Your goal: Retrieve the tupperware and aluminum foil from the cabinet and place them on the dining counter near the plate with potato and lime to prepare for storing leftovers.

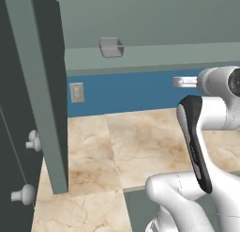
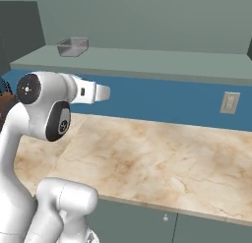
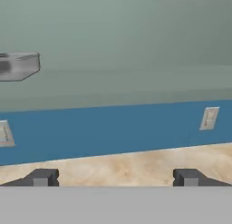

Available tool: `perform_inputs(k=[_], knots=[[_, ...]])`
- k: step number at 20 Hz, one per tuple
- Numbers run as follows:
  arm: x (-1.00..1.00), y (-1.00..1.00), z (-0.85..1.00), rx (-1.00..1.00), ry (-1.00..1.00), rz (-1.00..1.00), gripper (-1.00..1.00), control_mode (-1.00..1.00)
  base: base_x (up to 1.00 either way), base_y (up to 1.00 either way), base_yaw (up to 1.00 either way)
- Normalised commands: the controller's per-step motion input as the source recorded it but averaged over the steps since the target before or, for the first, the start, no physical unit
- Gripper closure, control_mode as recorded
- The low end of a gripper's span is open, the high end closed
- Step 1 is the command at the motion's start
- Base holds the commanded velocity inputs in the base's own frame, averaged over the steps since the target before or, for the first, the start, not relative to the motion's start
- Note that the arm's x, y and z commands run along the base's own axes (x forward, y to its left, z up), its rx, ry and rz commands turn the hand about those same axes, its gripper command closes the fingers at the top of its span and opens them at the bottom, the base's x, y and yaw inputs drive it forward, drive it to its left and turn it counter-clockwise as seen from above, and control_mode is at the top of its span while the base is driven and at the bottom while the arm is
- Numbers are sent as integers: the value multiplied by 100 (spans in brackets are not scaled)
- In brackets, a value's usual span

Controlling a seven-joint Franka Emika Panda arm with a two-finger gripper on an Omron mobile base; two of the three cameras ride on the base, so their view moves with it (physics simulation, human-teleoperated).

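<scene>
tupperware [image 1: 111,47]: small translucent grey container sitting on the pale grey-green shelf [image 1: 164,55] of the open cabinet; upright, alone on the shelf, towards its left part in the right base view [image 2: 73,46]; at the left edge of the hand view [image 3: 18,66], partly cut off by the frame.
cabinet: wall cabinet open, its grey-green door [image 1: 42,85] swung out at the left of the left base view, seen edge-on; shelf runs across above the blue wall.
gripper [image 3: 115,177]: released, jaws spread wide, nothing between them; the two dark fingertips [image 3: 41,177] stand far apart at the bottom of the hand view. Hand is level, pointing at the blue wall below the shelf, well apart from the tupperware and lower than it.
arm: white wrist section sticks out towards the wall in the right base view [image 2: 88,93]; in the left base view a pale end piece shows at right [image 1: 185,82], too small to tell the fingers.
blue wall [image 2: 162,102]: backsplash between shelf and counter; pale outlet plate [image 2: 230,103] on it, a second one in the left base view [image 1: 77,92].
wall counter [image 2: 147,158]: beige veined marble top under the hand, bare where visible.
base cabinets: grey-green fronts below the counter, small knob [image 2: 166,218]; two white knobs [image 1: 23,194] on the dark front at far left of the left base view.
aluminum foil: cannot tell where it is.
</scene>
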Motion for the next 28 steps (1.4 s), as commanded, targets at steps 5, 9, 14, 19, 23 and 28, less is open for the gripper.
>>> perform_inputs(k=[5,9,14,19,23,28], knots=[[12,34,73,0,-18,7,-100,-100,0,0,0],[26,35,75,0,-12,8,-100,-100,0,0,0],[29,25,61,0,-2,7,-100,-100,0,0,0],[33,31,37,0,0,4,-100,-100,0,0,0],[50,39,14,0,4,0,-100,-100,0,0,0],[57,20,-2,0,11,0,-100,-100,0,0,0]])
